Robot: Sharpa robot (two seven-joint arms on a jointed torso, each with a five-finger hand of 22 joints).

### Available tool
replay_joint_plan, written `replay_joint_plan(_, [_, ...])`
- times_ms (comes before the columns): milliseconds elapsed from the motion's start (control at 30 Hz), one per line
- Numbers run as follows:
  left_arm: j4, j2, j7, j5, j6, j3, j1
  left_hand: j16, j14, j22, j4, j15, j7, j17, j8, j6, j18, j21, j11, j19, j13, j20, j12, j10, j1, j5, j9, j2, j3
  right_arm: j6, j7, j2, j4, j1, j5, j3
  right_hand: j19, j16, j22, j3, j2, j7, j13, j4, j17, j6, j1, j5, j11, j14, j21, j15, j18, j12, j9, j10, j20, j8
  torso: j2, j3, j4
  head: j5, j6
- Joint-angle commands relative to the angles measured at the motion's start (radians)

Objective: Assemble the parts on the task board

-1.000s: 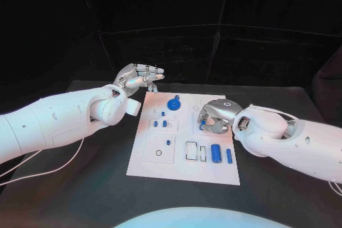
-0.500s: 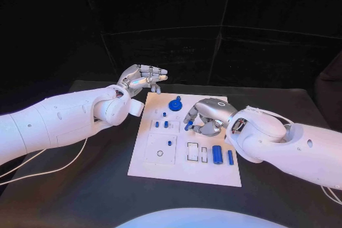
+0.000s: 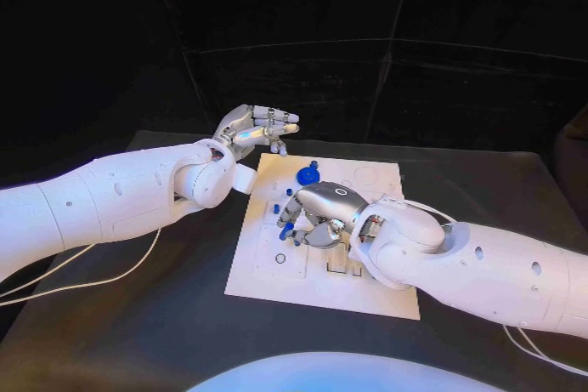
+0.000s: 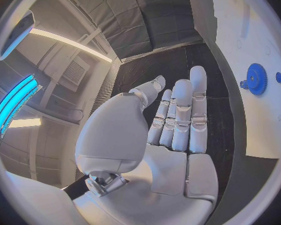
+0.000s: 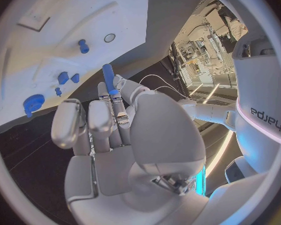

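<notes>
While right robot hand point(image 5: 109, 130) pinches one blue pin point(image 5: 108, 77), left robot hand point(image 4: 172, 130) apparently empty, spread.

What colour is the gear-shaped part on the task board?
Blue; the gear shows best in the left wrist view, on the white task board.

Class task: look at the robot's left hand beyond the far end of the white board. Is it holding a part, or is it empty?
Empty. The left hand has its fingers stretched out side by side with a bare palm; it is raised beside the task board, touching no part.
</notes>
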Motion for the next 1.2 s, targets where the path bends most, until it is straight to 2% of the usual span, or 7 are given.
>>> replay_joint_plan(33, [-0.002,0.002,0.006,0.003,0.009,0.001,0.002,0.003,-0.006,-0.001,-0.001,0.002,0.002,0.0,0.005,-0.007,0.014,-0.006,-0.001,-0.002,0.0,0.004,0.005,-0.004,-0.003,0.004,0.0,0.007,-0.004,0.037,0.04,0.021,-0.02,-0.012,-0.019,-0.002,0.004,0.007,0.0,0.006,-0.006,0.006,0.001,-0.002,0.001,0.002,0.001,0.007,-0.01,0.006,0.005,-0.004,-0.002,-0.007,-0.001,0.015,-0.003,-0.002,0.001,0.0002,-0.0012,0.006,-0.004])
replay_joint_plan(267, [-0.008,0.004,0.006,0.003,0.01,0.001,0.002,0.003,-0.006,-0.001,-0.001,0.002,0.002,0.0,0.005,-0.007,0.014,-0.006,-0.001,-0.002,0.0,0.004,0.005,-0.004,-0.003,0.004,0.0,0.007,-0.004,0.083,0.037,0.054,-0.055,-0.032,-0.053,-0.006,0.004,0.008,0.001,0.006,-0.007,0.007,0.001,-0.001,0.002,0.001,-0.002,0.009,-0.009,0.006,0.005,-0.003,-0.002,-0.009,-0.002,0.014,-0.003,-0.003,0.0,0.0014,-0.0004,0.014,-0.006])
replay_joint_plan(467, [-0.01,0.004,0.007,0.003,0.01,0.001,0.002,0.003,-0.007,-0.001,-0.001,0.002,0.002,-0.002,0.005,-0.008,0.014,-0.006,-0.001,-0.002,0.0,0.004,0.006,-0.005,-0.003,0.004,0.0,0.007,-0.005,0.103,0.037,0.059,-0.062,-0.037,-0.086,-0.007,0.004,0.008,0.001,0.006,-0.007,0.008,0.001,-0.001,0.001,0.001,-0.003,0.01,-0.008,0.006,0.005,-0.003,-0.002,-0.01,-0.002,0.013,-0.003,-0.003,0.0,0.0004,-0.0014,0.018,-0.008])
replay_joint_plan(633, [-0.011,0.005,0.006,0.003,0.011,0.001,0.002,0.003,-0.007,-0.001,-0.001,0.002,0.002,-0.002,0.005,-0.008,0.014,-0.006,-0.001,-0.002,0.0,0.004,0.006,-0.005,-0.003,0.004,0.0,0.007,-0.005,0.122,0.037,0.06,-0.062,-0.038,-0.094,-0.008,0.005,0.008,0.002,0.006,-0.007,0.008,0.001,-0.001,0.002,0.001,-0.003,0.01,-0.008,0.006,0.006,-0.003,-0.002,-0.01,-0.002,0.013,-0.003,-0.003,0.0,0.0013,-0.0016,0.018,-0.013])
replay_joint_plan(767, [-0.011,0.005,0.006,0.003,0.011,0.001,0.002,0.003,-0.007,-0.001,-0.001,0.002,0.002,-0.002,0.005,-0.008,0.014,-0.006,-0.001,-0.002,0.0,0.004,0.006,-0.005,-0.003,0.004,0.0,0.007,-0.005,0.132,0.034,0.06,-0.064,-0.038,-0.099,-0.008,0.005,0.008,0.002,0.006,-0.007,0.008,0.001,-0.001,0.002,0.001,-0.003,0.01,-0.008,0.006,0.006,-0.003,-0.002,-0.01,-0.002,0.013,-0.003,-0.003,0.001,0.0009,-0.0029,0.017,-0.013])
replay_joint_plan(1067, [-0.011,0.006,0.005,0.003,0.013,0.001,0.002,0.003,-0.007,-0.001,-0.001,0.002,0.002,-0.002,0.005,-0.008,0.014,-0.006,-0.001,-0.002,0.0,0.004,0.006,-0.005,-0.003,0.004,0.0,0.007,-0.005,0.145,0.022,0.066,-0.074,-0.04,-0.117,-0.008,0.005,0.009,0.002,0.006,-0.006,0.007,0.001,-0.002,0.003,0.001,-0.003,0.011,-0.009,0.006,0.006,-0.003,-0.002,-0.01,-0.002,0.013,-0.002,-0.003,0.0,0.0005,-0.0004,0.016,-0.017])
replay_joint_plan(1200, [-0.012,0.006,0.005,0.003,0.013,0.001,0.002,0.003,-0.007,-0.001,-0.001,0.002,0.002,-0.002,0.005,-0.008,0.014,-0.006,-0.001,-0.002,0.0,0.004,0.006,-0.005,-0.003,0.004,0.0,0.007,-0.005,0.139,0.016,0.074,-0.08,-0.043,-0.149,-0.009,0.005,0.009,0.002,0.007,-0.005,0.007,0.001,-0.002,0.003,0.002,-0.003,0.012,-0.009,0.006,0.006,-0.003,-0.002,-0.011,-0.002,0.013,-0.002,-0.003,-0.001,0.0008,-0.002,0.017,-0.017])
